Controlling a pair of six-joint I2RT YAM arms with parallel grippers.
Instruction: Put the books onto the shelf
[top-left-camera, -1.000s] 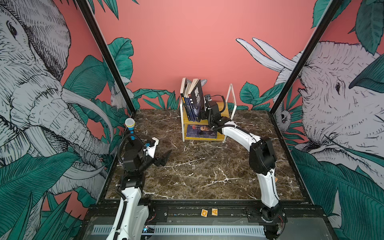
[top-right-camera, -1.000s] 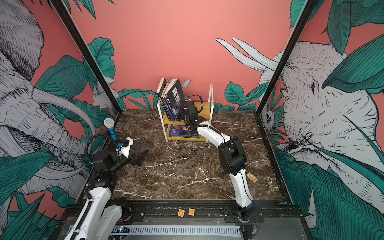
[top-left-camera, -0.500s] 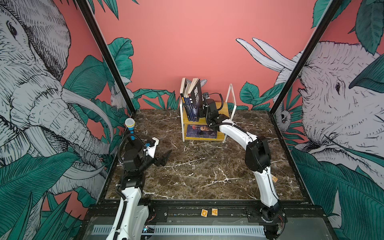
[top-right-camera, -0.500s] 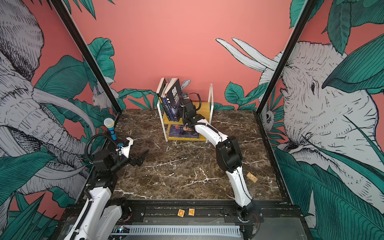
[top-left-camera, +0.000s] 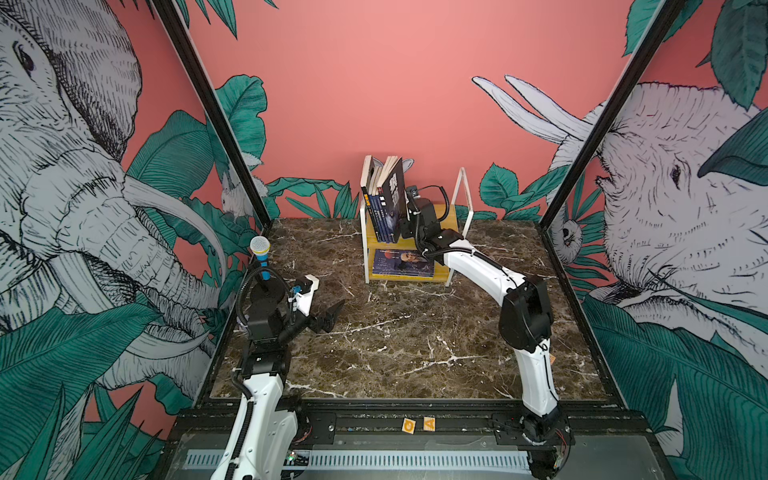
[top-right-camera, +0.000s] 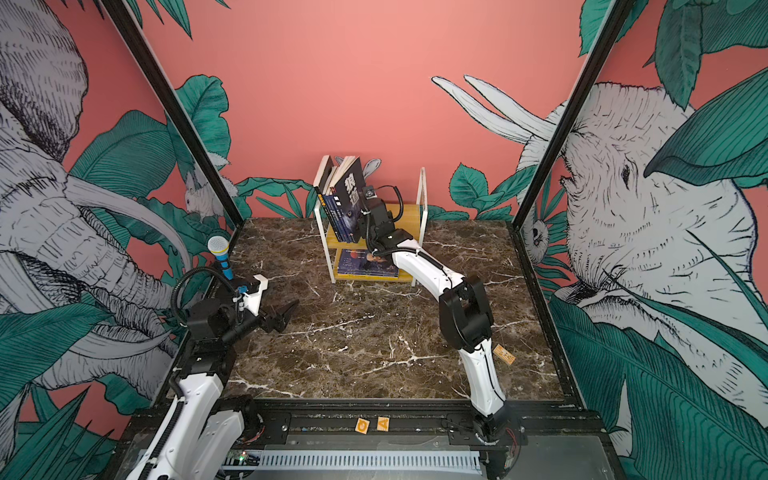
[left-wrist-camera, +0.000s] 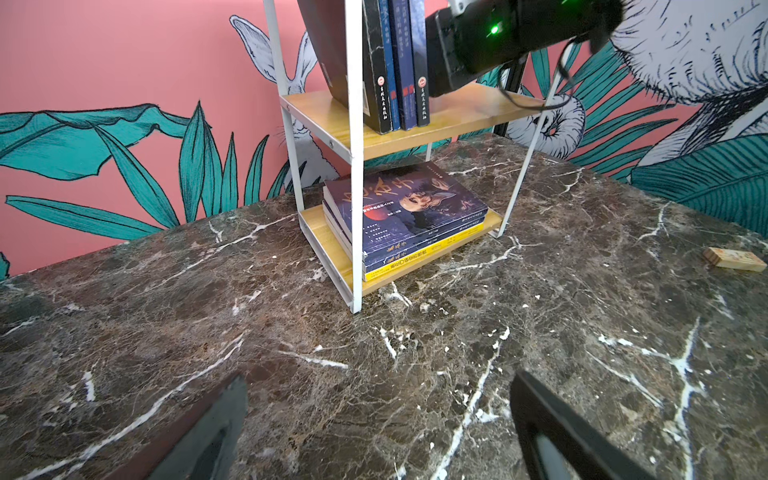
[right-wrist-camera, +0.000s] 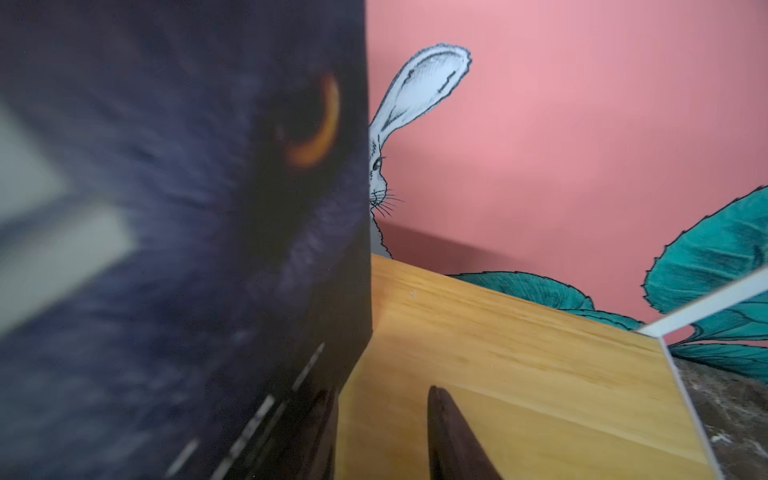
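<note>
Right, left to right. Mic (top-left-camera: 259, 249) stands at the table (top-left-camera: 415, 353) edge, just behind your left gripper (top-left-camera: 333, 314). That gripper is held well above the marble. Its fingers (left-wrist-camera: 216, 428) are spread wide with nothing between them.

Shelf (top-left-camera: 462, 195) sits well ahead of those fingertips, at the far side of the table. On the lower board, purple books (left-wrist-camera: 415, 203) lie flat, stacked on a yellow book (left-wrist-camera: 419, 255). On the upper board, navy books (top-left-camera: 380, 216) stand in a row. The black book (top-left-camera: 397, 191) stands at the end of the row nearest your right gripper (right-wrist-camera: 382, 390).

Your right gripper is down at the upper board. Its fingers (right-wrist-camera: 449, 436) are parted, with bare wood showing in the gap, so it grips nothing. The black book's cover is just outside one finger and fills that side of the right wrist view. You can't tell from the blur whether cover and finger touch. The rest of the upper board, on the other finger's side, is bare out to the white frame.

Block (top-right-camera: 504, 355) lies on the table well back from the right fingers, beside that arm's lower link.
</note>
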